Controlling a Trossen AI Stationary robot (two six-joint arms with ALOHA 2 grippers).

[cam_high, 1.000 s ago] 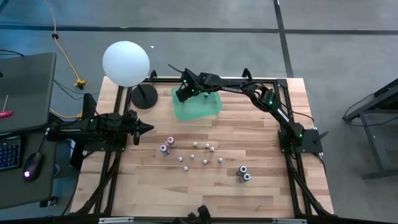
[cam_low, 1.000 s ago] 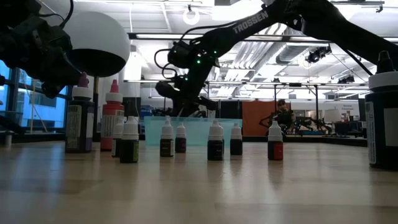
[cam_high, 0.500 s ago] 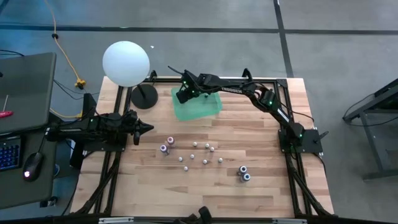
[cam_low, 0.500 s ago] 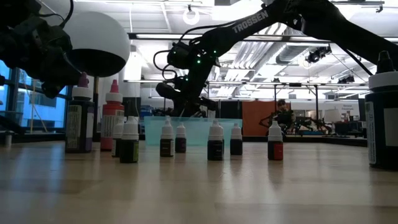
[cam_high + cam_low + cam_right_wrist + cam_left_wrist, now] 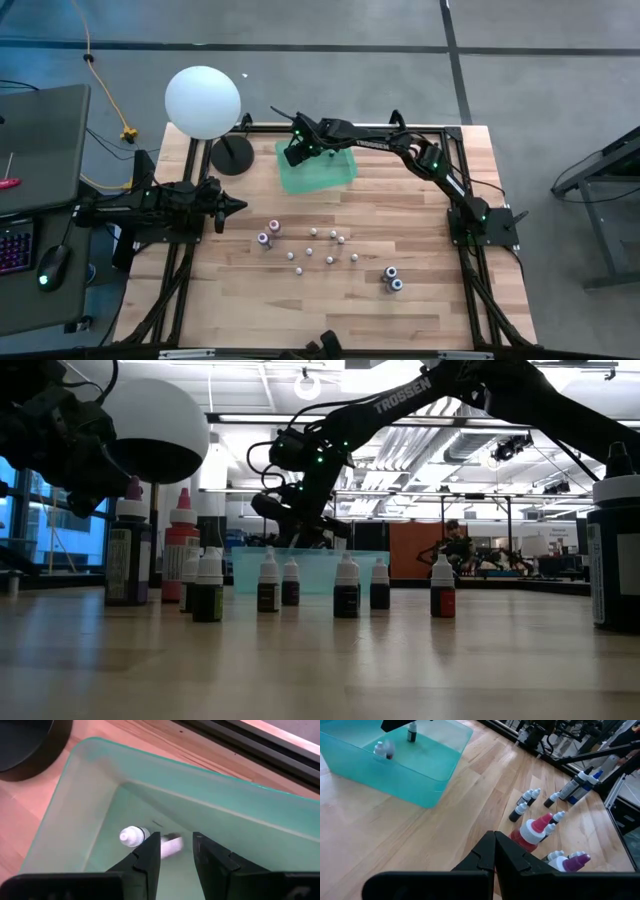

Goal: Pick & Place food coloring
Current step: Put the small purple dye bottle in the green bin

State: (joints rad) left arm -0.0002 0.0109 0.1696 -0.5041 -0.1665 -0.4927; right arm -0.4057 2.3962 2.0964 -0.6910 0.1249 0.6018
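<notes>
Over the green bin [image 5: 318, 168] at twelve o'clock, the right gripper [image 5: 173, 851] hangs with fingers parted, holding nothing; three food coloring bottles are inside; other bottles [image 5: 313, 247] stand mid-table; left gripper [image 5: 493, 851] closed at nine o'clock.

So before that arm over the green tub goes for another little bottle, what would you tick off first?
1. Right gripper over the teal bin: ok.
2. Its fingers parted: ok, a gap shows between them.
3. Released bottle inside the bin: ok, it lies on the floor; a second blurred bottle shows beside it, settled or not: cannot tell.
4. Nothing left in the grip: ok by the wrist view.
5. Bottles left on the table: ok, a cluster stands upright.
6. Left gripper out of the way: ok, shut, parked at the table's left.
</notes>
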